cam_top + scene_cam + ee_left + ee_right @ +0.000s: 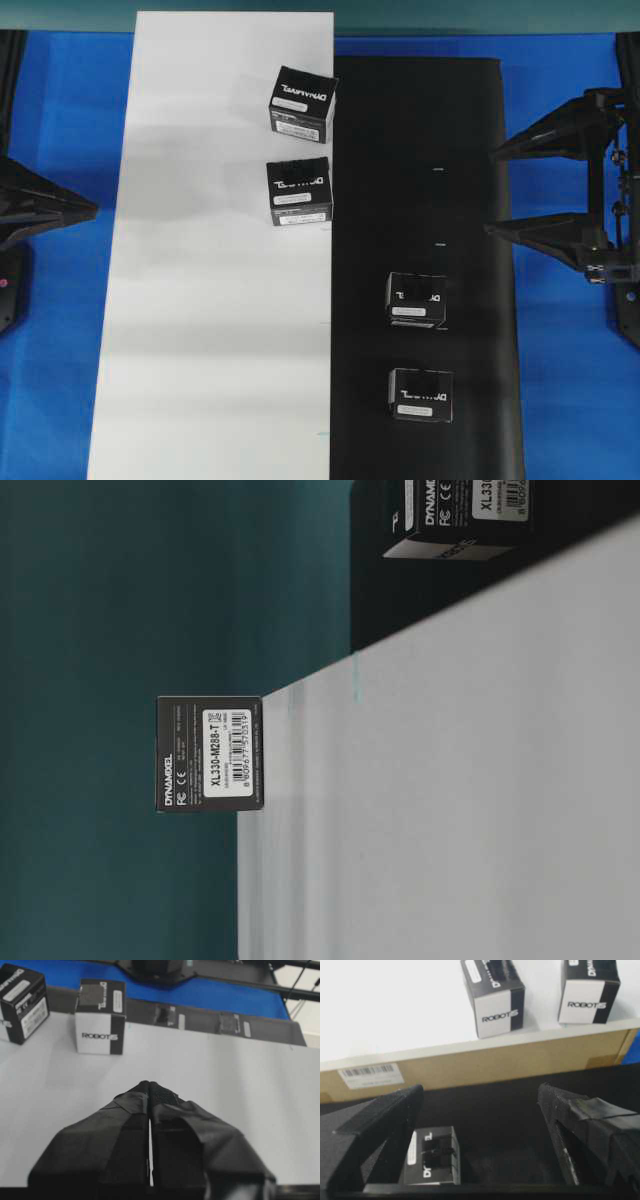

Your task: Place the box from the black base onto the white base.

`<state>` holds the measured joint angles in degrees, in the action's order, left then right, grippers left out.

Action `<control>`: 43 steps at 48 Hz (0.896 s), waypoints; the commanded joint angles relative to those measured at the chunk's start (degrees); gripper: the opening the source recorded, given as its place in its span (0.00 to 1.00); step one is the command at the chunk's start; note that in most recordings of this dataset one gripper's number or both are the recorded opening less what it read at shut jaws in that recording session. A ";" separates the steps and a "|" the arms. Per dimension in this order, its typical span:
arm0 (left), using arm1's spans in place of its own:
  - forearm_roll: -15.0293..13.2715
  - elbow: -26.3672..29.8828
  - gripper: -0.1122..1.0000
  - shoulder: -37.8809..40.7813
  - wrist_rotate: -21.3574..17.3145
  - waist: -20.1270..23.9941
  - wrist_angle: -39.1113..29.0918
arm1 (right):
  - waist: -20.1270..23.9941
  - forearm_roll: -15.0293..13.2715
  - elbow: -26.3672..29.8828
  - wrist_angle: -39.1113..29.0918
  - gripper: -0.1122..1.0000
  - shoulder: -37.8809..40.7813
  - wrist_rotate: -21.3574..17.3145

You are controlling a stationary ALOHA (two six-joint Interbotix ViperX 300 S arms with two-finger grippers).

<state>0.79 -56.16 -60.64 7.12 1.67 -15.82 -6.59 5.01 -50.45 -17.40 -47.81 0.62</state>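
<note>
We see our right gripper [500, 192], jaws spread wide and empty, nearest the small black cardboard box [416, 300] on the long matte black base [420, 160], lying left and nearer, while the left gripper [150, 1087] rests clenched.

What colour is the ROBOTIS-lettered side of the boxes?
White with black lettering, clearest on the box in the right wrist view.
</note>
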 commanded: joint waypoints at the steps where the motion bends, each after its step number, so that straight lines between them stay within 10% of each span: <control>1: 0.09 0.70 0.07 0.26 0.00 0.00 0.26 | 0.18 0.18 -0.35 1.32 1.00 -0.53 -0.53; 43: 0.18 0.53 0.07 -0.44 0.00 -0.09 0.26 | 1.58 0.18 -3.52 2.81 1.00 -4.04 -1.32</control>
<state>0.79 -56.25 -61.52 7.12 1.67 -15.82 -5.27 5.10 -54.32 -15.12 -51.68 -0.62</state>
